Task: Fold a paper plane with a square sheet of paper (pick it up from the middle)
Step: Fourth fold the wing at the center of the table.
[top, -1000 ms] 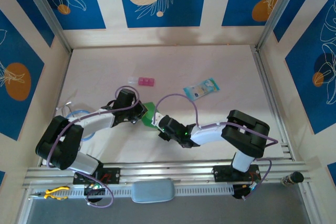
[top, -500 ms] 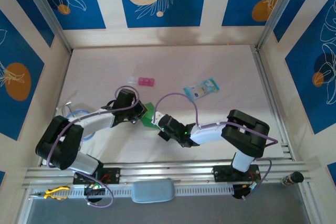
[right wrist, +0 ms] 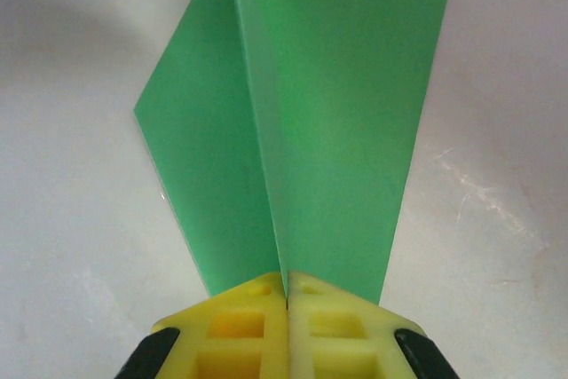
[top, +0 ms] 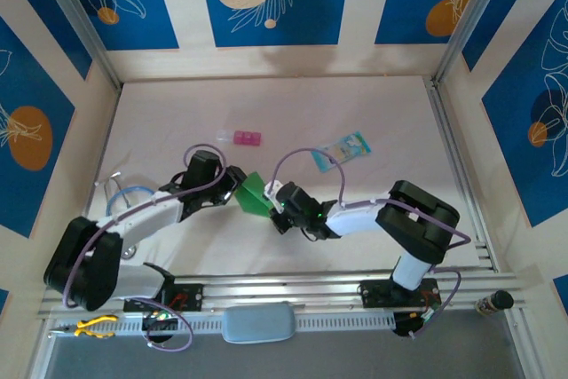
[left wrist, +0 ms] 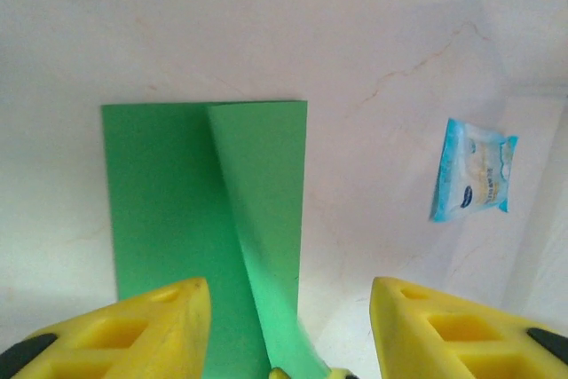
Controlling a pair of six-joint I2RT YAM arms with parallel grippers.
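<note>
The green sheet of paper [top: 255, 193] is creased along its middle and lies on the table between the two arms. My right gripper [right wrist: 286, 283] is shut on the ridge of the fold, with the two halves of the sheet [right wrist: 337, 113] spreading away from the yellow fingers [right wrist: 240, 317]. My left gripper [left wrist: 290, 308] is open, its yellow fingers [left wrist: 151, 317] wide apart on either side of the sheet [left wrist: 195, 201]. In the top view the left gripper [top: 232, 185] sits just left of the paper and the right gripper [top: 275, 204] just right of it.
A pale blue printed packet [top: 341, 150] lies right of centre, also in the left wrist view as the packet [left wrist: 472, 170]. A small pink block [top: 243, 138] lies farther back. A blue-white cable loop [top: 129, 194] lies at the left. Walls enclose the table [top: 382, 104].
The left arm has stretched lower and farther left at its base. The right gripper has turned a little almost in place, and the green sheet lies on the table between them.
</note>
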